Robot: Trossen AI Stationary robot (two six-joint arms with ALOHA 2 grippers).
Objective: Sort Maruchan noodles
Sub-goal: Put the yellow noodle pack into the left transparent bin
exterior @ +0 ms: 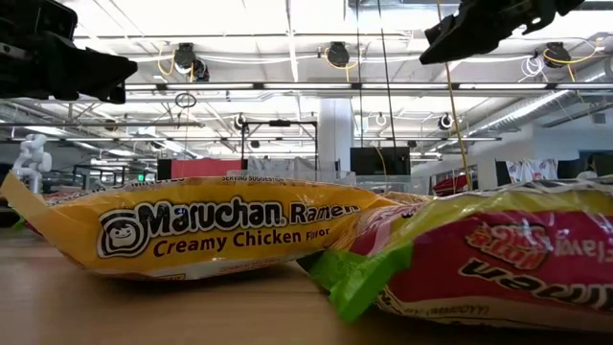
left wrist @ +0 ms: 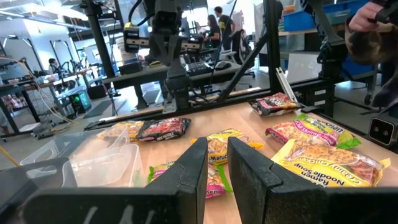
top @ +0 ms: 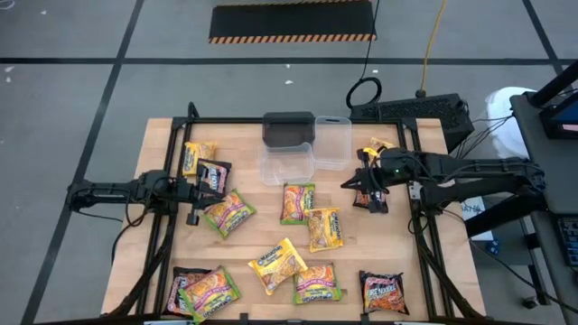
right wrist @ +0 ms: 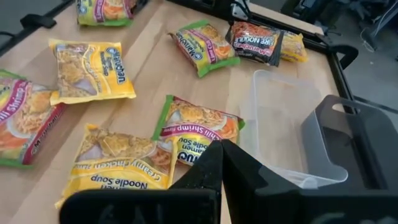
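Observation:
Several Maruchan packets lie flat on the wooden table (top: 163, 135): yellow (top: 278, 264), green-edged (top: 298, 200) and dark (top: 383, 291). My left gripper (top: 192, 197) hovers at the table's left side beside a dark packet (top: 214, 173) and a green-edged packet (top: 228, 212). Its fingers (left wrist: 217, 163) are slightly apart with nothing between them. My right gripper (top: 359, 185) hovers right of centre over a dark packet (top: 372, 202). Its fingers (right wrist: 217, 158) are shut and empty. The low view shows a yellow Creamy Chicken packet (exterior: 211, 235) close up, with both grippers high above.
Two clear tubs (top: 286, 165) (top: 332, 142) and a dark grey box (top: 289, 129) stand at the table's far middle. A black frame (top: 424, 235) runs along the table's sides. One yellow packet (top: 377, 144) lies by the far right corner. People show in the room beyond.

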